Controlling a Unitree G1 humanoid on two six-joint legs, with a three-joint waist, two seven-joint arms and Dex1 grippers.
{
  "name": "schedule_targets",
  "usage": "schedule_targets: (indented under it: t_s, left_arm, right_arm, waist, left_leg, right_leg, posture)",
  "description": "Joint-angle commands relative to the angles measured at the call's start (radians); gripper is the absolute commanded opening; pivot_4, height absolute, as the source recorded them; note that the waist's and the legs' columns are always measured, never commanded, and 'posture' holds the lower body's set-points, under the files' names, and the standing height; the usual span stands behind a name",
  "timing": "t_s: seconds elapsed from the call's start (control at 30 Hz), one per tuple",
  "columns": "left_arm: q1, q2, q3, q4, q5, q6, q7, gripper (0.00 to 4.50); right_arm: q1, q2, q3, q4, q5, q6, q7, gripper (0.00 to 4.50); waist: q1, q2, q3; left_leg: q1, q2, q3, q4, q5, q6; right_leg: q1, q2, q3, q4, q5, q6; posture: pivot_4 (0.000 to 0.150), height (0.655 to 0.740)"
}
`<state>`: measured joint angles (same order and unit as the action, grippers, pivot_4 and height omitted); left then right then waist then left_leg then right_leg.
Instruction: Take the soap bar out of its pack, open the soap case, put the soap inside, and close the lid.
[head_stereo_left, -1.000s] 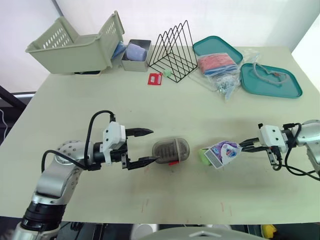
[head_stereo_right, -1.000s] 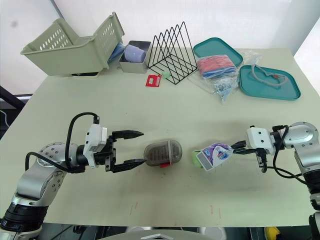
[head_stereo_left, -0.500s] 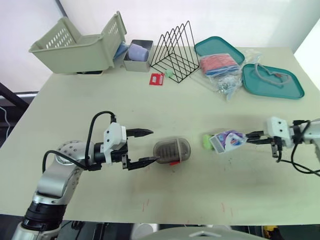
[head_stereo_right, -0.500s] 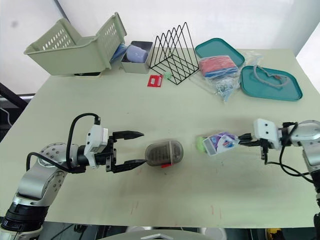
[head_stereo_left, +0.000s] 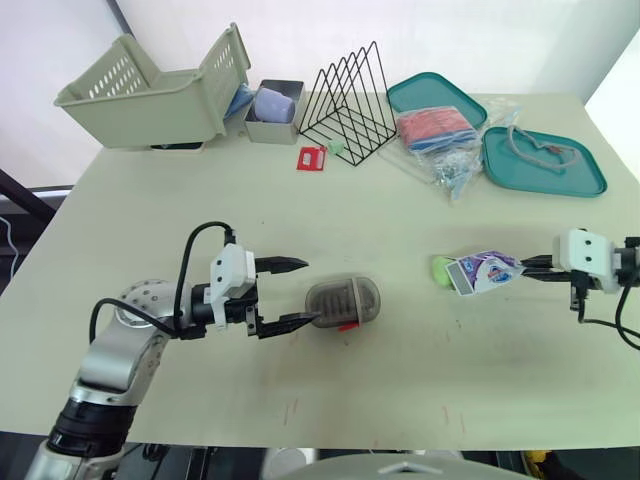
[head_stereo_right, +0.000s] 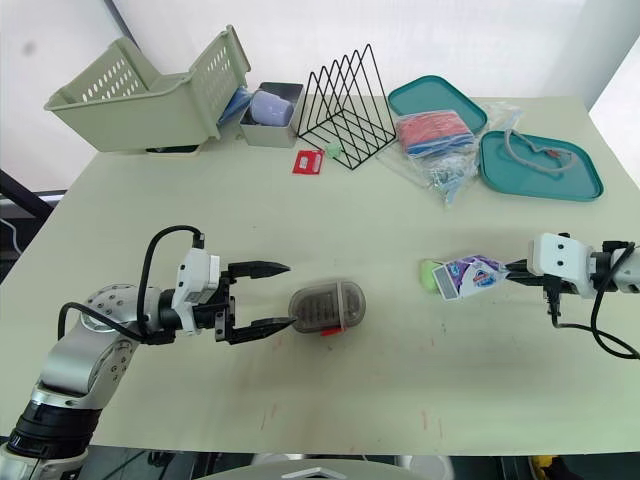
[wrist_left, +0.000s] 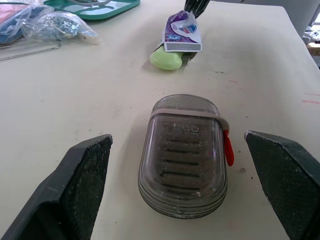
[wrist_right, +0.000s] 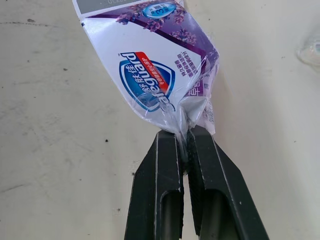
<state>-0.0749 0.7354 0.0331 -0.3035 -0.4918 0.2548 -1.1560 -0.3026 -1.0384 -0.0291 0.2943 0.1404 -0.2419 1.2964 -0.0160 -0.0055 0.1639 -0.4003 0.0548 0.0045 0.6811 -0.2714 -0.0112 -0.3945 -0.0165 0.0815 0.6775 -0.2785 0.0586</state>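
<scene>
The soap pack (head_stereo_left: 482, 271) has slid further toward the right edge of the head view, well apart from the soap case (head_stereo_left: 343, 301). The right fingers (wrist_right: 167, 190) are pressed together on the pack's crimped end. The green soap bar (head_stereo_left: 441, 267) pokes out at the pack's open end and rests on the table (head_stereo_left: 400, 200). The case lies shut just below the frame's centre, with a red clasp on its side. The left fingers (head_stereo_left: 282, 265) are spread wide just left of the case, holding nothing, as before.
</scene>
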Motion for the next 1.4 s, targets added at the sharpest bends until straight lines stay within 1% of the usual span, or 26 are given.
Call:
schedule_targets:
  t_s: [0.03, 0.17, 0.5, 0.57, 0.7, 0.9, 0.93, 1.0, 1.1, 1.2, 1.27, 1.37, 1.4]
  left_arm:
    - [-0.01, 0.004, 0.004, -0.012, 0.0, -0.021, -0.009, 4.5]
    - [-0.011, 0.005, 0.001, -0.004, 0.003, -0.025, -0.013, 4.5]
    - [-0.009, 0.004, -0.007, -0.002, 0.008, -0.029, -0.019, 4.5]
    - [-0.009, 0.004, -0.007, -0.001, 0.01, -0.031, -0.019, 4.5]
    - [-0.014, 0.003, -0.009, 0.005, 0.014, -0.035, -0.022, 4.5]
    - [-0.021, -0.006, -0.011, 0.013, 0.016, -0.039, -0.02, 4.5]
    - [-0.022, -0.01, -0.009, 0.014, 0.01, -0.036, -0.017, 4.5]
    - [-0.029, -0.025, 0.001, 0.006, -0.017, -0.016, -0.004, 4.5]
    - [-0.036, -0.046, 0.015, -0.016, -0.059, 0.015, 0.011, 4.5]
    - [-0.039, -0.053, 0.025, -0.035, -0.089, 0.041, 0.025, 4.5]
    - [-0.04, -0.049, 0.028, -0.042, -0.097, 0.05, 0.028, 4.5]
    - [-0.037, -0.041, 0.025, -0.042, -0.088, 0.046, 0.027, 4.5]
    - [-0.037, -0.04, 0.026, -0.041, -0.085, 0.045, 0.029, 4.5]
  right_arm:
    - [-0.034, -0.035, -0.032, -0.008, -0.017, -0.07, -0.014, 0.01]
    - [-0.107, -0.078, -0.026, -0.004, -0.028, -0.081, 0.013, 0.01]
    - [-0.163, -0.163, -0.013, 0.041, -0.032, -0.099, 0.101, 0.01]
    - [-0.167, -0.185, -0.011, 0.077, -0.045, -0.129, 0.112, 0.01]
    - [-0.2, -0.22, -0.025, 0.207, -0.06, -0.179, 0.114, 0.01]
    - [-0.201, -0.221, -0.072, 0.395, -0.029, -0.159, 0.083, 0.01]
    - [-0.196, -0.214, -0.087, 0.412, -0.014, -0.131, 0.07, 0.01]
    - [-0.186, -0.18, -0.135, 0.42, 0.035, 0.005, 0.003, 0.01]
    - [-0.136, -0.128, -0.215, 0.37, 0.099, 0.228, -0.118, 0.01]
    - [-0.029, -0.096, -0.276, 0.242, 0.125, 0.411, -0.213, 0.01]
    - [0.026, -0.064, -0.319, 0.139, 0.146, 0.567, -0.311, 0.01]
    - [0.037, 0.013, -0.398, 0.007, 0.176, 0.789, -0.516, 0.01]
    - [0.029, 0.052, -0.434, -0.04, 0.166, 0.85, -0.62, 0.01]
  waist:
    - [0.0, 0.0, 0.0]
    - [-0.002, 0.002, 0.001]
    - [0.001, 0.002, 0.002]
    - [0.0, 0.002, 0.002]
    - [0.001, 0.004, 0.003]
    - [-0.001, 0.003, 0.003]
    - [-0.002, 0.003, 0.003]
    - [-0.002, 0.003, 0.003]
    - [-0.003, 0.003, 0.003]
    - [-0.002, 0.003, 0.003]
    - [-0.001, 0.003, 0.002]
    - [-0.005, 0.003, 0.002]
    - [-0.007, 0.003, 0.002]
  left_leg:
    - [0.0, 0.0, 0.0, 0.0, 0.0, 0.0]
    - [0.0, 0.0, 0.001, 0.0, 0.0, 0.0]
    - [0.0, 0.0, 0.003, -0.001, 0.0, 0.0]
    - [0.0, 0.001, 0.003, -0.001, 0.0, 0.0]
    - [0.0, 0.001, 0.004, -0.001, 0.0, 0.0]
    - [0.001, 0.001, 0.007, -0.001, 0.0, 0.001]
    - [0.002, 0.001, 0.007, -0.001, 0.0, 0.001]
    - [0.002, 0.001, 0.009, -0.001, -0.001, 0.001]
    - [0.003, 0.001, 0.009, -0.001, -0.001, 0.001]
    - [0.002, 0.001, 0.009, -0.002, -0.001, 0.001]
    - [0.002, 0.001, 0.009, -0.002, -0.001, 0.001]
    - [0.003, 0.001, 0.009, -0.002, -0.001, 0.001]
    - [0.003, 0.001, 0.009, -0.002, -0.001, 0.001]
  right_leg:
    - [0.0, 0.0, 0.0, 0.0, 0.0, 0.0]
    - [-0.001, 0.0, 0.001, 0.0, 0.0, 0.0]
    - [-0.002, 0.0, 0.002, 0.0, 0.0, 0.0]
    - [-0.002, 0.0, 0.002, 0.0, 0.0, 0.0]
    - [-0.002, 0.0, 0.003, 0.0, 0.0, 0.0]
    - [-0.002, 0.0, 0.005, 0.0, 0.0, 0.0]
    - [-0.002, 0.0, 0.006, 0.0, 0.0, 0.0]
    - [-0.002, 0.0, 0.007, 0.0, 0.0, 0.0]
    - [-0.002, 0.0, 0.008, 0.0, 0.0, 0.0]
    - [-0.002, 0.0, 0.008, 0.0, 0.0, 0.0]
    - [-0.002, 0.0, 0.009, 0.0, 0.0, 0.0]
    - [-0.003, 0.0, 0.009, 0.001, 0.0, 0.001]
    - [-0.003, 0.001, 0.01, 0.001, 0.0, 0.001]
  posture:
    - [0.15, 0.74]
    - [0.15, 0.74]
    - [0.15, 0.74]
    - [0.15, 0.74]
    - [0.15, 0.74]
    - [0.15, 0.74]
    - [0.15, 0.74]
    - [0.15, 0.74]
    - [0.15, 0.74]
    - [0.15, 0.74]
    - [0.15, 0.74]
    - [0.15, 0.74]
    - [0.15, 0.74]
